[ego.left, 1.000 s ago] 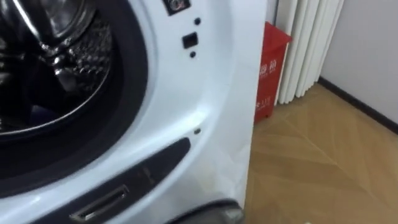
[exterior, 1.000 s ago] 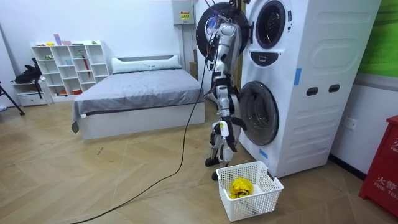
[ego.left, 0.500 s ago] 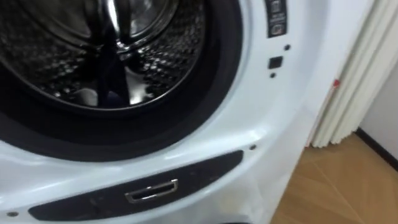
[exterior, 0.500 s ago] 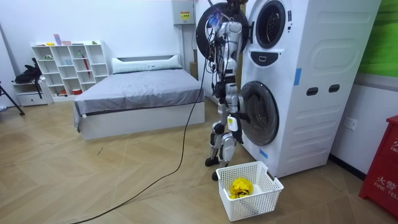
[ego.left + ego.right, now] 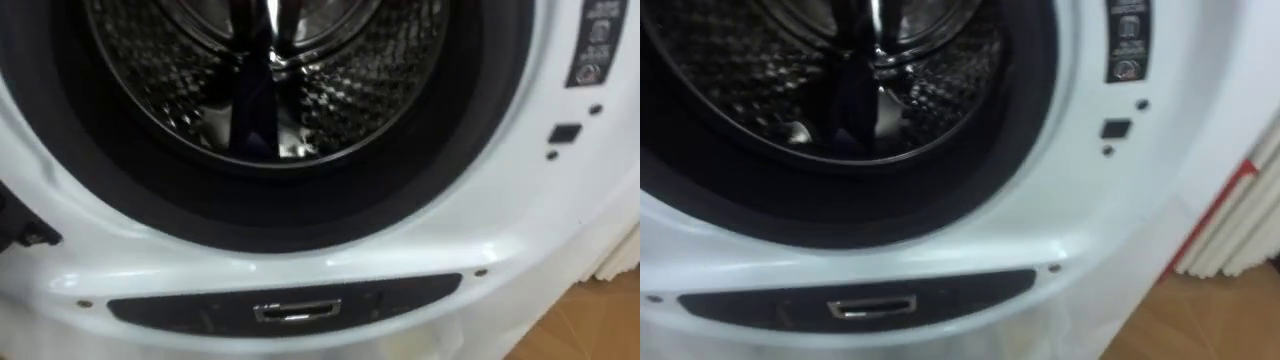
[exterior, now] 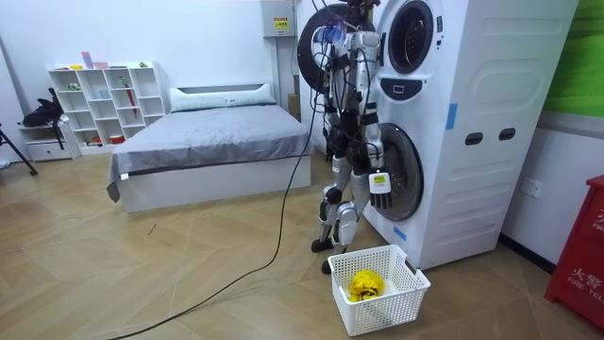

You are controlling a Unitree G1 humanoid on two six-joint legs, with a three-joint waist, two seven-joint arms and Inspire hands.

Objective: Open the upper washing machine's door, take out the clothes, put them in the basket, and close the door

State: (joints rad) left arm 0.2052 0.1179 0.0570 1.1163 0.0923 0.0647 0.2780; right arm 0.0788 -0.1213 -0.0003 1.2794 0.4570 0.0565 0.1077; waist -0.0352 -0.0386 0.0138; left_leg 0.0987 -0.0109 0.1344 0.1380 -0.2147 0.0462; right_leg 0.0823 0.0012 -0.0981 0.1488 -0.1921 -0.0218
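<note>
The open steel drum [image 5: 270, 70] of the upper washing machine [image 6: 444, 57] sits right in front of me, ringed by a dark seal [image 5: 1020, 140]. Low in the drum lies a dark bluish shape [image 5: 255, 125]; I cannot tell whether it is cloth. In the room view I stand upright, close against the stacked machines. My right hand [image 6: 378, 183] hangs at hip height in front of the lower machine's round door [image 6: 401, 170], fingers relaxed and holding nothing. A yellow garment [image 6: 364, 284] lies in the white basket [image 6: 401, 295] on the floor by my feet.
The upper machine's round door [image 6: 316, 42] stands swung open on the room view's left of my head. A dark panel with a metal slot [image 5: 296, 312] runs under the drum. A bed [image 6: 212, 142] and white shelves [image 6: 99, 99] stand behind me.
My view has swung left, so the drum now faces me squarely. In the room view my body has turned toward the machines, and the right hand has swung out before the lower door.
</note>
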